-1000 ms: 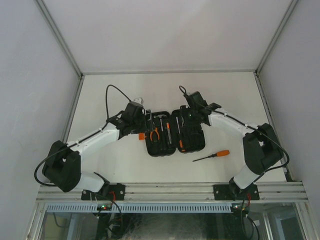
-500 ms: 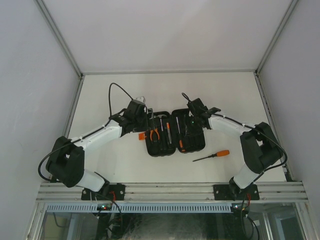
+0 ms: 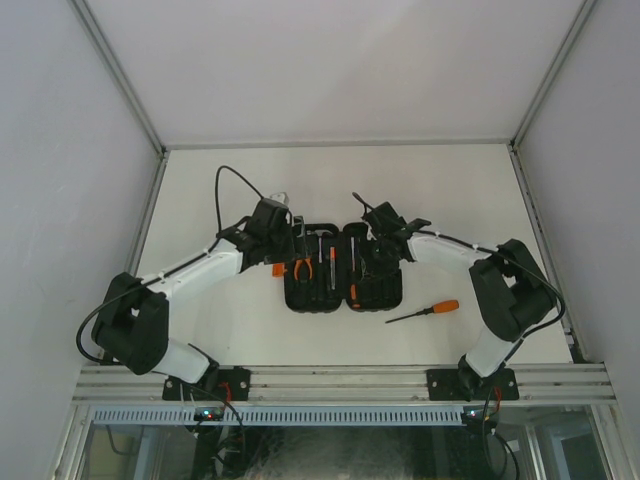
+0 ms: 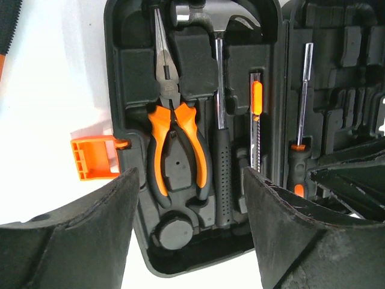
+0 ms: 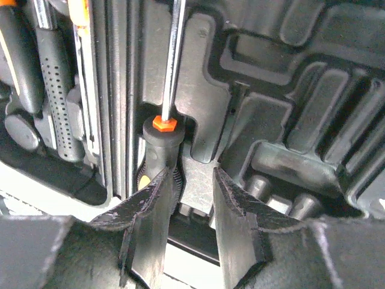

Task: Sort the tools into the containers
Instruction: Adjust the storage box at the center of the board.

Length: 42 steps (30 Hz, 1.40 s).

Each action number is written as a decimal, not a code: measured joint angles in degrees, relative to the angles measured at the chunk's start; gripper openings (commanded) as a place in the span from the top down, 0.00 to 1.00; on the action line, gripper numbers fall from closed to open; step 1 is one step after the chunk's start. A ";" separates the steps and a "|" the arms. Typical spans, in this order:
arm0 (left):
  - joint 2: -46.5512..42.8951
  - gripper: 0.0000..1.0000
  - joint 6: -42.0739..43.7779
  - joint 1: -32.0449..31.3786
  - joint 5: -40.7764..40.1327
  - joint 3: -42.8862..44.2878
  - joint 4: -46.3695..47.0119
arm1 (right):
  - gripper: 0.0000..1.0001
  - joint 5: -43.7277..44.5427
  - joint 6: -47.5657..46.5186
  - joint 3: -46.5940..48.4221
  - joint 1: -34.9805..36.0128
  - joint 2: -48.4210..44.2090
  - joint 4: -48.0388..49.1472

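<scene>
The right gripper [image 5: 194,174] has narrowed its fingers and come down lower over the right half of the case [image 3: 310,303]. The case itself has nudged slightly left. My reading is that a screwdriver has just been seated and the arm is finishing there.

In the right wrist view the two fingers stand a narrow gap apart with only bare moulding between them. The left-hand finger sits against the black-handled screwdriver [image 5: 161,138], which lies in its slot at centre left of that frame. Nothing is clamped.

The left gripper [image 4: 189,177] is spread wide and holds nothing. Its fingers fill the bottom corners of its view and straddle the lower end of the case's left half. Between them lie the pliers [image 4: 170,99] and the hammer [image 4: 219,138], both bedded in slots. The orange latch [image 4: 93,156] juts out at middle left.

One loose orange-handled screwdriver [image 3: 425,311] lies on the table [image 3: 480,190], to the lower right of the case in the overhead view, so the sorting looks unfinished.
</scene>
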 measured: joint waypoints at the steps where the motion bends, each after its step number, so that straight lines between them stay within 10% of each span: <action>1: 0.00 0.27 0.00 0.02 0.00 0.00 -0.04 | 0.66 -0.31 0.02 -0.07 0.35 0.02 0.22; 23: 0.63 0.29 2.19 -2.97 3.43 3.06 0.13 | 0.69 0.94 2.34 -3.32 -5.64 -4.39 4.28; 42: 4.20 0.39 3.08 -8.24 5.53 3.50 1.88 | 0.68 -17.57 5.03 -3.67 -3.23 -0.94 11.21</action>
